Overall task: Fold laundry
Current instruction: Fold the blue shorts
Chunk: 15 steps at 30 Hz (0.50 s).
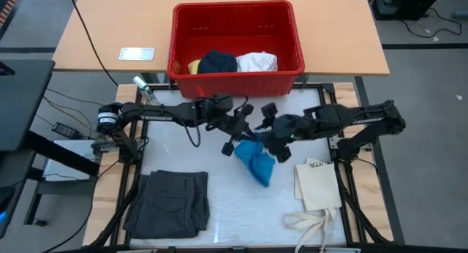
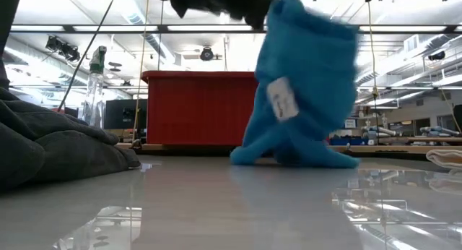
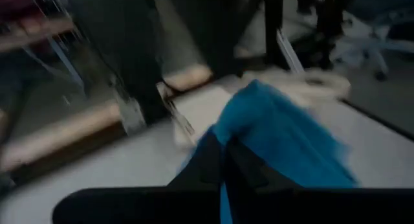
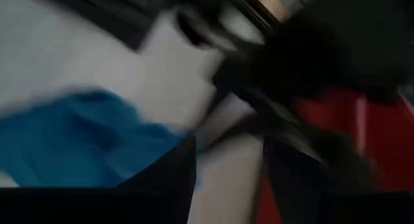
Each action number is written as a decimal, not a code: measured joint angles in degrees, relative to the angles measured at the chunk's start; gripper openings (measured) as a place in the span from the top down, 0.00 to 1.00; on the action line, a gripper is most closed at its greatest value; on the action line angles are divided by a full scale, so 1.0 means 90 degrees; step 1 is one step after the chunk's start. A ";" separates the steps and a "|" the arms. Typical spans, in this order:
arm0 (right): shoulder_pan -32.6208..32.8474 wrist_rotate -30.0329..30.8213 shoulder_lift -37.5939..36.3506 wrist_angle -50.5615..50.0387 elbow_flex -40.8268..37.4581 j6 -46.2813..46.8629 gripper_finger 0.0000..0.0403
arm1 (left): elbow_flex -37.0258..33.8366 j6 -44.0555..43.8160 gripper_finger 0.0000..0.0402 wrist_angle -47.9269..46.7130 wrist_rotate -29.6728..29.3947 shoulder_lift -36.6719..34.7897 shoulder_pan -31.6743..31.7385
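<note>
With the left gripper (image 1: 235, 140) clamped on the blue cloth (image 1: 256, 161) lifted at mid-tabletop (image 1: 241, 209) and the right gripper (image 1: 269, 136) parted, empty beside it, best regrasp an opposite corner and spread it flat

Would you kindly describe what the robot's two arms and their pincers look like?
Both arms are dark, nearly black, built of slim jointed segments. The left arm carries pale lettering along one link, a silver motor housing at its base and a black cable trailing from it. The left pincer and right pincer have dark, blocky fingers.
</note>
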 joint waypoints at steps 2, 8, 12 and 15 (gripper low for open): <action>-0.0114 0.0057 -0.0087 -0.0337 0.0003 0.0675 0.54 | -0.0014 0.0003 0.99 -0.0269 0.0030 0.0132 0.0009; -0.0309 -0.0955 -0.0236 -0.1548 -0.0295 0.2892 0.54 | -0.0009 -0.0008 0.99 -0.0601 0.0027 0.0251 -0.0056; -0.0066 -0.1251 -0.0633 -0.0924 -0.1465 0.3602 0.54 | -0.0007 -0.0006 0.99 -0.0981 -0.0093 0.0206 0.0099; 0.0312 -0.1299 -0.0899 0.0148 -0.2680 0.4099 0.54 | -0.0007 -0.0279 0.99 -0.1380 -0.0891 0.0196 0.0258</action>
